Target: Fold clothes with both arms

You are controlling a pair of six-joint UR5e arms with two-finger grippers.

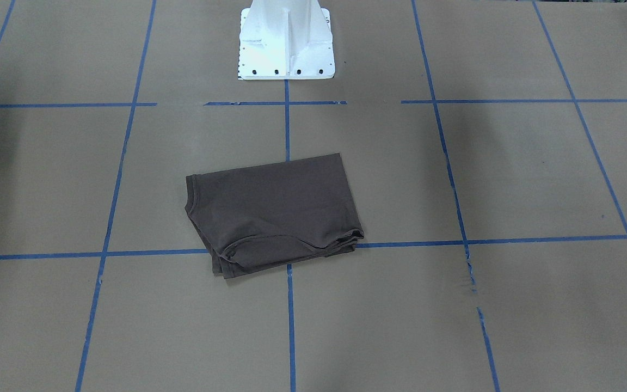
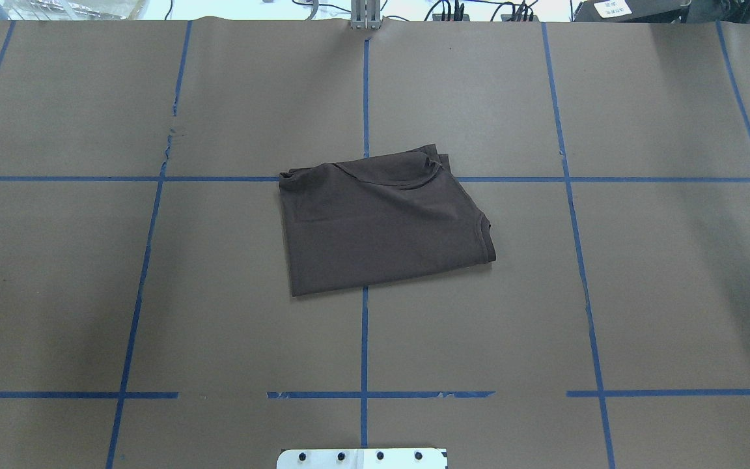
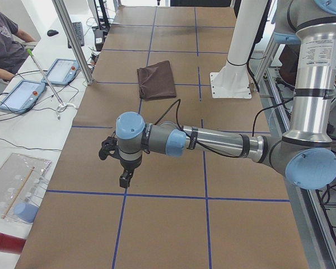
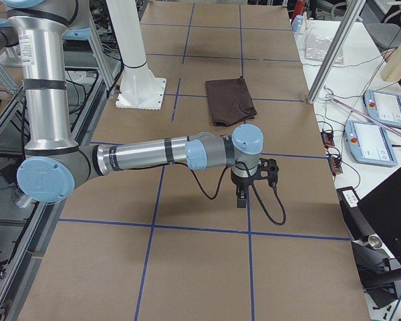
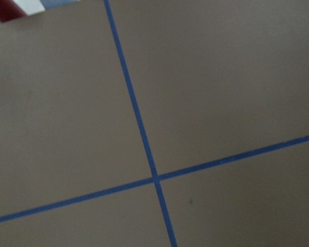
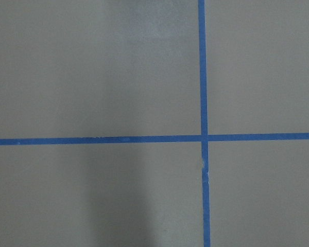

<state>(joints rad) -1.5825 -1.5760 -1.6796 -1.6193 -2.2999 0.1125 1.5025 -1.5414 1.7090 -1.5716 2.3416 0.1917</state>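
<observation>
Furthest left, the left arm (image 3: 213,143) hangs high over bare brown paper, well apart from the garment. Its left pincer (image 3: 125,179) points down at the worktop (image 2: 88,293) but shows only from the side, so I cannot tell whether it is parted or closed. In the middle, the dark brown-grey T-shirt (image 2: 381,221) lies folded into a compact, slightly skewed rectangle over a crossing of the blue tape lines (image 2: 364,98). Its ribbed collar (image 2: 401,179) curves along the far edge, where the layers sit unevenly. Furthest right, the right arm (image 4: 154,155) mirrors the other, and the state of the right pincer (image 4: 240,198) likewise cannot be told. The fold looks close to finished, so the main danger is undoing it. A pincer coming back in could catch only the top layer and peel the stack open, most likely at that ragged far edge. If the arms pulled unevenly, the bundle would probably twist further off square, and a low sweep across the paper might drag the whole shirt.
</observation>
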